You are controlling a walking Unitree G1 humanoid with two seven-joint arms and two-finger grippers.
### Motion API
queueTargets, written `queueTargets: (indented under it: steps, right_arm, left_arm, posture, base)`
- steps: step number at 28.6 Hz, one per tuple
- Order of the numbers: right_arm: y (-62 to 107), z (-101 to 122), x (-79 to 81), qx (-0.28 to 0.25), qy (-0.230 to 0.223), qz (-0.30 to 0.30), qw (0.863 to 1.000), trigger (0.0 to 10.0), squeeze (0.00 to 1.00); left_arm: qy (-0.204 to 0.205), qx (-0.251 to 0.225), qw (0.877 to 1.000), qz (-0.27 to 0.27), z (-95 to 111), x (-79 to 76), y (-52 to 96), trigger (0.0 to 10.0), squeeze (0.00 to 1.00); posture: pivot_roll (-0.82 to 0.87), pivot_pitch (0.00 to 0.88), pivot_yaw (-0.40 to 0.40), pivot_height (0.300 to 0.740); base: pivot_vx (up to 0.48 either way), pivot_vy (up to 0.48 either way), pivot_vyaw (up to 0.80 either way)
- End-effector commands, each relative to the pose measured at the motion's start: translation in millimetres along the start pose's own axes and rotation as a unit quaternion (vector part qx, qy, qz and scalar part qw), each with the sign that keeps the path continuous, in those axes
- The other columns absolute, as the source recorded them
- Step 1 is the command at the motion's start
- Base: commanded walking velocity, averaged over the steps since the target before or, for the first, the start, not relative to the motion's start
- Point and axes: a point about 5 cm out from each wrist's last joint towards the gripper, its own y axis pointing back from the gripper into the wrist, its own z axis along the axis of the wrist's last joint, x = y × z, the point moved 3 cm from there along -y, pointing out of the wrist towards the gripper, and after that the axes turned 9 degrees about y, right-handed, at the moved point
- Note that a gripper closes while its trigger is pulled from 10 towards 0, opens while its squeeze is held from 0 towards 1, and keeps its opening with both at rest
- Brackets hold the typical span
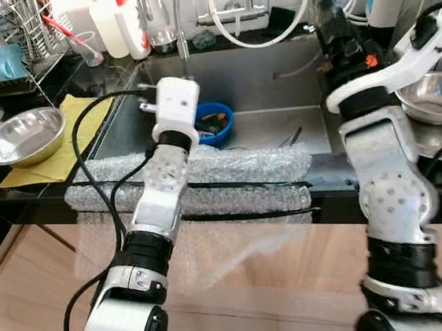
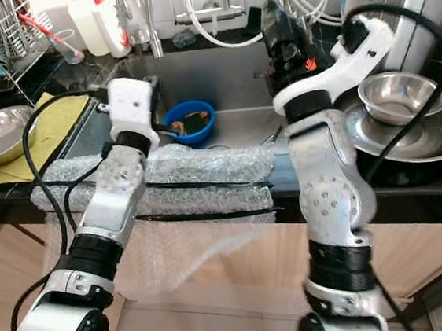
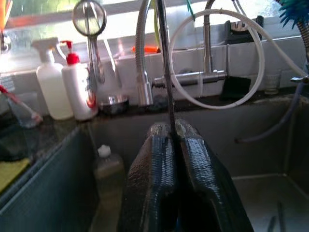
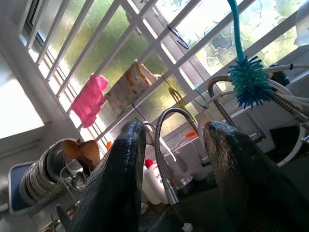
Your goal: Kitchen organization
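Note:
My left gripper (image 3: pixel 173 133) is over the steel sink (image 1: pixel 275 77), shut on a thin dark metal rod (image 3: pixel 166 72) that rises straight up from between the fingers; its upper end runs out of view. Its white wrist housing (image 1: pixel 175 103) hides the fingers from the head camera. A blue bowl (image 1: pixel 215 123) holding scraps sits in the sink just beyond that wrist. My right gripper (image 1: pixel 330 12) is raised above the sink's right side, pointing up toward the window, open with nothing between its fingers (image 4: pixel 120 169).
A steel bowl (image 1: pixel 22 137) rests on a yellow cloth (image 1: pixel 62 154) at left, near a dish rack (image 1: pixel 21 32). Another steel bowl (image 1: pixel 433 96) sits at right. Bubble wrap (image 1: pixel 238 175) pads the counter's front edge. Bottles (image 1: pixel 119 22), a tap hose (image 1: pixel 180 23) and a blue brush (image 4: pixel 248 79) line the back.

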Motion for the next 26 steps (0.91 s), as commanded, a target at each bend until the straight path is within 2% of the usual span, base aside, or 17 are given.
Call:
queueTargets:
  steps: [1, 2, 3, 6, 12, 14, 15, 16, 18, 19, 22, 24, 26]
  right_arm:
    - [4.9, 3, 6.0, -0.003, 0.054, 0.011, 0.998, 10.0, 0.00]
    - [10.8, 0, 2.2, 0.007, 0.105, 0.009, 0.994, 10.0, 0.00]
    - [10.8, 0, 2.2, 0.007, 0.105, 0.009, 0.994, 10.0, 0.00]
    - [28.0, -10, -3.6, 0.035, 0.162, 0.009, 0.986, 10.0, 0.00]
    - [42.9, -15, -9.8, 0.049, 0.200, -0.003, 0.979, 10.0, 0.00]
    - [52.0, -16, -14.9, 0.053, 0.264, -0.009, 0.963, 10.0, 0.00]
    - [52.0, -16, -14.9, 0.053, 0.264, -0.009, 0.963, 10.0, 0.00]
    - [59.1, -17, -18.2, 0.054, 0.295, -0.016, 0.954, 10.0, 0.00]
    - [61.1, -17, -19.5, 0.053, 0.303, -0.019, 0.951, 10.0, 0.00]
    - [67.5, -19, -25.7, 0.055, 0.331, -0.035, 0.941, 10.0, 0.00]
    - [71.9, -21, -29.8, 0.059, 0.351, -0.046, 0.933, 10.0, 0.00]
    - [73.2, -22, -30.1, 0.060, 0.349, -0.052, 0.934, 10.0, 0.00]
    - [74.2, -25, -23.2, 0.058, 0.343, -0.048, 0.936, 10.0, 0.00]
  left_arm:
    - [0.023, 0.013, 1.000, 0.015, -6, 11.7, 2.0, 10.0, 0.00]
    - [0.037, 0.016, 0.999, 0.018, -7, 15.2, 2.2, 10.0, 0.00]
    - [0.037, 0.016, 0.999, 0.018, -7, 15.2, 2.2, 10.0, 0.00]
    - [0.052, 0.021, 0.998, 0.021, -9, 22.2, 2.3, 10.0, 0.00]
    - [0.068, 0.025, 0.997, 0.015, -13, 23.6, 2.4, 10.0, 0.00]
    - [0.078, 0.023, 0.997, 0.014, -14, 23.6, 1.7, 10.0, 0.00]
    - [0.078, 0.023, 0.997, 0.014, -14, 23.6, 1.7, 10.0, 0.00]
    - [0.085, 0.021, 0.996, 0.012, -13, 23.7, -0.1, 10.0, 0.00]
    - [0.086, 0.021, 0.996, 0.012, -13, 23.8, -0.9, 10.0, 0.00]
    - [0.095, 0.028, 0.995, 0.017, -16, 26.5, -3.0, 10.0, 0.00]
    - [0.103, 0.031, 0.994, 0.025, -17, 29.9, -4.7, 10.0, 0.00]
    - [0.114, 0.029, 0.993, 0.028, -16, 32.1, -7.2, 10.0, 0.00]
    - [0.116, 0.030, 0.992, 0.024, -14, 30.6, -12.3, 10.0, 0.00]
  posture:
    - [-0.09, 0.058, 0.115, 0.740]
    - [-0.09, 0.057, 0.115, 0.740]
    - [-0.09, 0.057, 0.115, 0.740]
    - [-0.09, 0.050, 0.118, 0.740]
    - [-0.10, 0.044, 0.114, 0.740]
    - [-0.10, 0.051, 0.113, 0.740]
    - [-0.10, 0.051, 0.113, 0.740]
    - [-0.10, 0.060, 0.114, 0.740]
    - [-0.10, 0.062, 0.115, 0.740]
    - [-0.10, 0.074, 0.120, 0.740]
    - [-0.10, 0.079, 0.123, 0.740]
    - [-0.10, 0.087, 0.128, 0.740]
    - [-0.10, 0.094, 0.131, 0.740]
  base:
    - [0.000, 0.000, 0.00]
    - [0.000, 0.000, 0.00]
    - [0.000, 0.000, 0.00]
    - [0.000, 0.000, 0.00]
    - [0.000, 0.000, 0.00]
    - [0.000, 0.000, 0.00]
    - [0.000, 0.000, 0.00]
    - [0.000, 0.000, 0.00]
    - [0.000, 0.000, 0.00]
    - [0.000, 0.000, 0.00]
    - [0.000, 0.000, 0.00]
    - [0.000, 0.000, 0.00]
    - [0.000, 0.000, 0.00]
